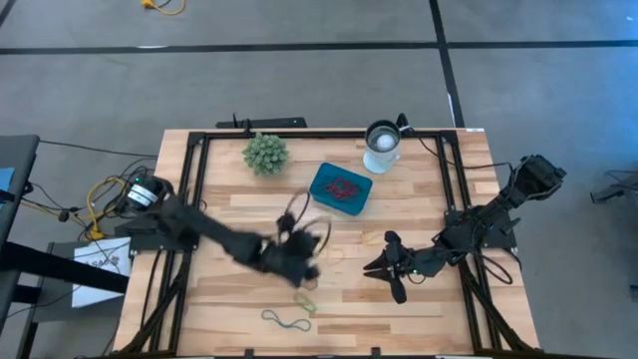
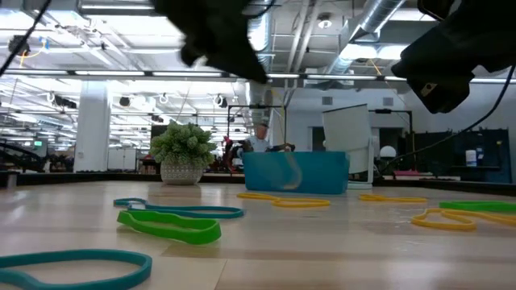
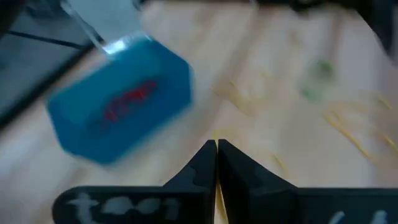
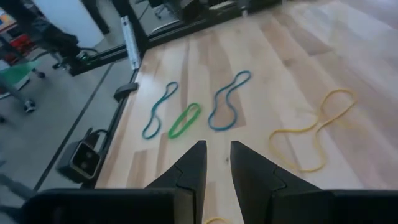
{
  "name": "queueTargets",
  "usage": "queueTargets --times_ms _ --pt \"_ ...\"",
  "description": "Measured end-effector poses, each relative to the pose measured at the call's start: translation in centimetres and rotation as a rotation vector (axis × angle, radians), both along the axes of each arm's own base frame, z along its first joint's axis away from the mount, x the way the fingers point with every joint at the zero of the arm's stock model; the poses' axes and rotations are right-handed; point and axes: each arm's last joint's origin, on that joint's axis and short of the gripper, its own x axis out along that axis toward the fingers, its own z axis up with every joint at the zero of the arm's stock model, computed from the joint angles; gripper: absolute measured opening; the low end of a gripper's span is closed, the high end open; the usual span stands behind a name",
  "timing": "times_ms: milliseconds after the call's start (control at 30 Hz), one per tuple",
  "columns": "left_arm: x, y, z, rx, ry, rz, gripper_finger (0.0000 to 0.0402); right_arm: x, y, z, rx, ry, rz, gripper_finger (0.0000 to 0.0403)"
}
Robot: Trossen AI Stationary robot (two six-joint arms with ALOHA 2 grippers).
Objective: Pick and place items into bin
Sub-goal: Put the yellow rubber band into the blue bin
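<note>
The left gripper, fingers pressed together on a thin yellow band, hangs mid-table at seven o'clock from the bin, which holds red bands. The right gripper, at five o'clock, stands part open and empty. Motion blur smears the left arm.
</note>
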Motion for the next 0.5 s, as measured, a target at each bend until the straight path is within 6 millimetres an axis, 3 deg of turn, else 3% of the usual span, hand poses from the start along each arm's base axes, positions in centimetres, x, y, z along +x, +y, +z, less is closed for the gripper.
queueTargets --times_ms 267,500 --pt "3.6 9.2 2.6 0.024 -0.043 0.046 0.0000 0.0 -0.1 0.0 0.016 -0.002 -0.066 0.0066" --pt "4.5 14.6 3.7 -0.008 -0.143 -0.036 0.0000 0.3 0.1 -1.7 -0.014 0.053 -0.078 0.0066"
